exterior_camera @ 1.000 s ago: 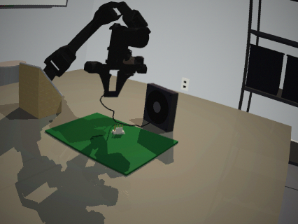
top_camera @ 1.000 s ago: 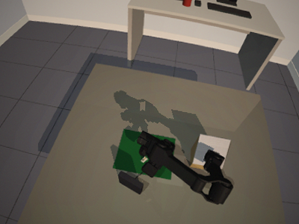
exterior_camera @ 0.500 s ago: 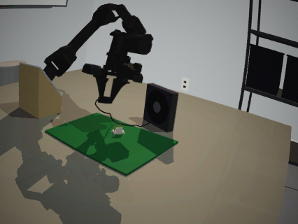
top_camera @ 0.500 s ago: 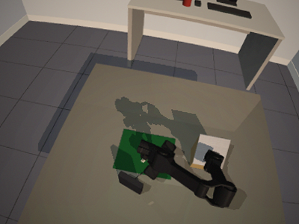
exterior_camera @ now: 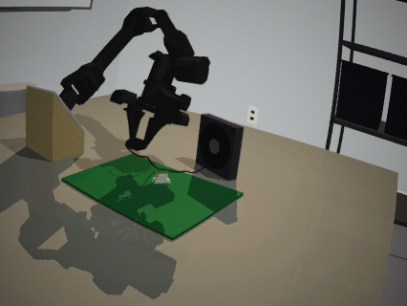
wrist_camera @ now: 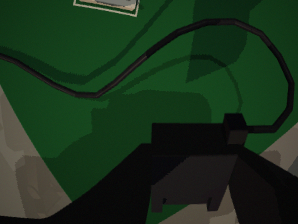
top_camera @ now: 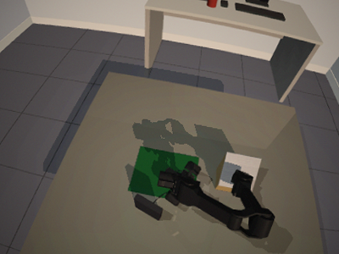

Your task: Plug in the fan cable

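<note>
The green board point(top_camera: 143, 178) point(exterior_camera: 210, 196) lies flat on the table. The white four-pin header point(exterior_camera: 161, 179) point(wrist_camera: 112, 2) stands on it, cut off by the top edge of the wrist view. My gripper point(exterior_camera: 137, 143) point(wrist_camera: 189, 153) is shut on the dark plug point(wrist_camera: 195, 177) and holds it above the board's far left part in the exterior view, clear of the header. The plug's two prongs show in the wrist view. The black cable point(exterior_camera: 182, 171) point(wrist_camera: 121, 75) loops from the plug past the header to the fan point(top_camera: 148, 207) point(exterior_camera: 216, 145). In the top view the arm hides the header and plug.
The fan stands upright beside the board's edge. A wedge-shaped block point(top_camera: 251, 163) point(exterior_camera: 53, 126) with a pale sloping top stands on the table point(top_camera: 99, 226) point(exterior_camera: 306, 239), near the arm's base and beyond the board. The cable hangs slack low over the board.
</note>
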Robot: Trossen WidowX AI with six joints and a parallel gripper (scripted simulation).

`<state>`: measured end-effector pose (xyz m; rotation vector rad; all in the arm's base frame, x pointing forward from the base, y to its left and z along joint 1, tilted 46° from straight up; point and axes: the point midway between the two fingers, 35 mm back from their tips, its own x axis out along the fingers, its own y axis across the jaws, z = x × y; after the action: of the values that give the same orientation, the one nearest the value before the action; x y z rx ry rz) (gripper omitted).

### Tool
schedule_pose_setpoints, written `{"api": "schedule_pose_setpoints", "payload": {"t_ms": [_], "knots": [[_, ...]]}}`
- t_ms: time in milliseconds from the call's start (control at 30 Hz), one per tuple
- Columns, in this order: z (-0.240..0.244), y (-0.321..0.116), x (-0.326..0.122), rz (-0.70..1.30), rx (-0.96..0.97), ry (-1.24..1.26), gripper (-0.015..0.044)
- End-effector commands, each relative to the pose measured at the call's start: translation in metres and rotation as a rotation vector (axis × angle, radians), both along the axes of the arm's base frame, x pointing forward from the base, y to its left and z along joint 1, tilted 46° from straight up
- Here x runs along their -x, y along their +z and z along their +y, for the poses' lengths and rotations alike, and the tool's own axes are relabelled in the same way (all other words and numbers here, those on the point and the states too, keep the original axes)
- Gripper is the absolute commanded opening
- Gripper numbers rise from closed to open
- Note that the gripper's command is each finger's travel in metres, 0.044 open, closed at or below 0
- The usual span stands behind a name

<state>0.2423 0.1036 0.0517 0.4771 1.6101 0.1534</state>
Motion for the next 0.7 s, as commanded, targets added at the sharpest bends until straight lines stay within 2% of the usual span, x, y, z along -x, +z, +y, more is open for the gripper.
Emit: {"api": "schedule_pose_setpoints", "payload": {"t_ms": [0, 667], "knots": [[0.0, -0.005, 0.003, -0.025, 0.048, -0.011, 0.0], [0.004, -0.016, 0.003, -0.236, 0.226, -0.097, 0.0]]}}
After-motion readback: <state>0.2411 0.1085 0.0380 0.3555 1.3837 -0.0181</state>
